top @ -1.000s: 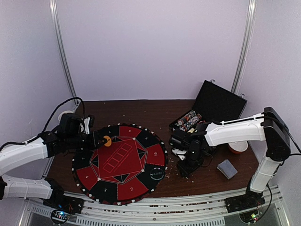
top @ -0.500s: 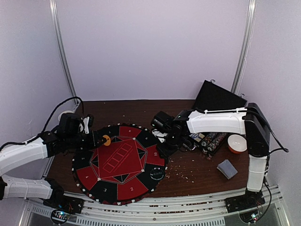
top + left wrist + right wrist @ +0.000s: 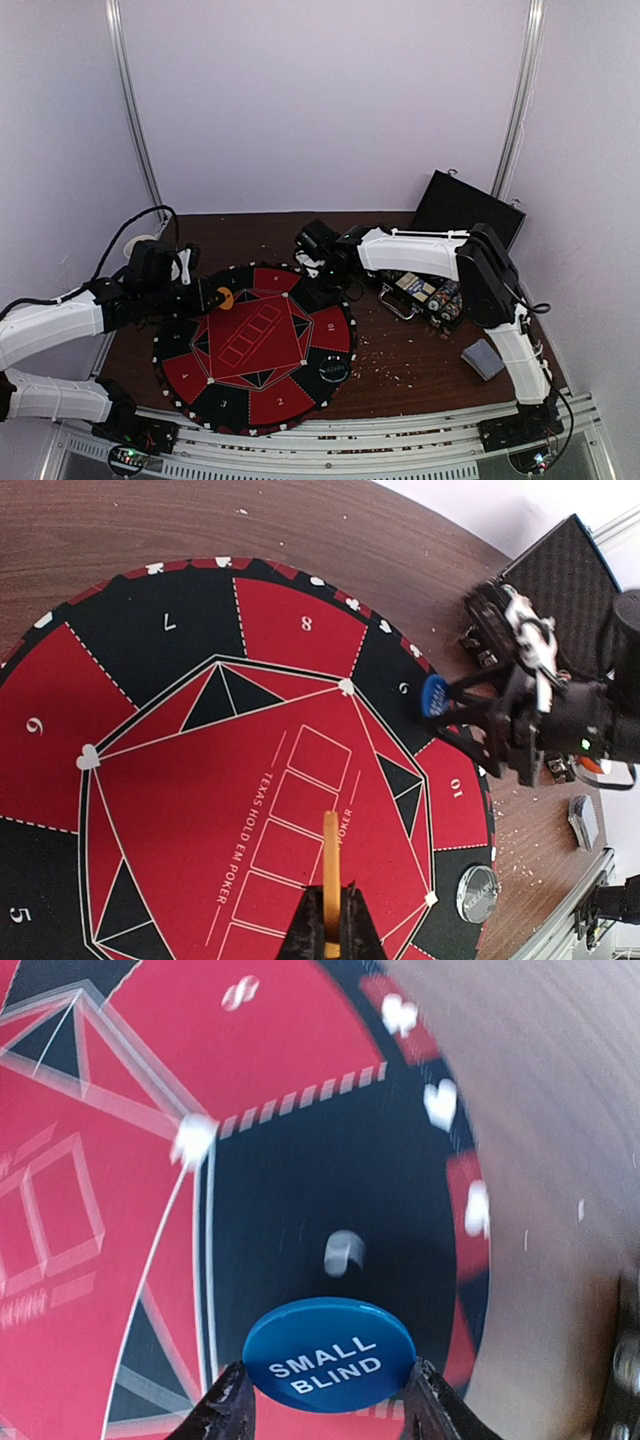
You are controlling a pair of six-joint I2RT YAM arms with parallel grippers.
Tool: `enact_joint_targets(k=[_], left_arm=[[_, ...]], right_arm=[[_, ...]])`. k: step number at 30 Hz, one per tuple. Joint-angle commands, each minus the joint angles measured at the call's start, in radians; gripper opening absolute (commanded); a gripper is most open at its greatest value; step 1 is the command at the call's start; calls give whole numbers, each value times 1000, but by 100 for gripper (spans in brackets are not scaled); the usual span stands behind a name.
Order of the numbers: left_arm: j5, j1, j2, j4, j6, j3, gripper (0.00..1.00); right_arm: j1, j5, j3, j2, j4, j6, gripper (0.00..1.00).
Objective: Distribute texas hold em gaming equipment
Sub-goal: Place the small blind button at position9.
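Above the round red-and-black mat (image 3: 262,398), the left gripper (image 3: 329,922) pinches a yellow button disc (image 3: 330,865) edge-on over its left side. The right gripper (image 3: 326,1402) clasps a blue "SMALL BLIND" disc (image 3: 328,1353) over its far-right black segment.

right gripper (image 3: 327,1400) is pinching blue SMALL BLIND disc (image 3: 329,1354) flat-face-on, hovering over blurred red-and-black mat (image 3: 300,1090).

Dark wood table (image 3: 400,370), round red-black mat (image 3: 255,345), open black case (image 3: 465,215), grey card deck (image 3: 483,358)
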Motion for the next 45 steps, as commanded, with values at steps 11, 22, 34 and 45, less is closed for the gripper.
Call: enact_joint_targets(k=[11, 22, 34, 45], left_arm=[[-28, 18, 34, 45, 48, 63, 0], [-27, 22, 58, 47, 56, 79, 0], [-31, 25, 66, 39, 56, 90, 0], [-37, 25, 63, 35, 55, 96, 0]], right_arm=[[-27, 84, 280, 224, -56, -29, 43], [-28, 81, 301, 267, -56, -37, 48], [-28, 51, 313, 259, -49, -43, 55], [-27, 52, 334, 215, -54, -57, 70]])
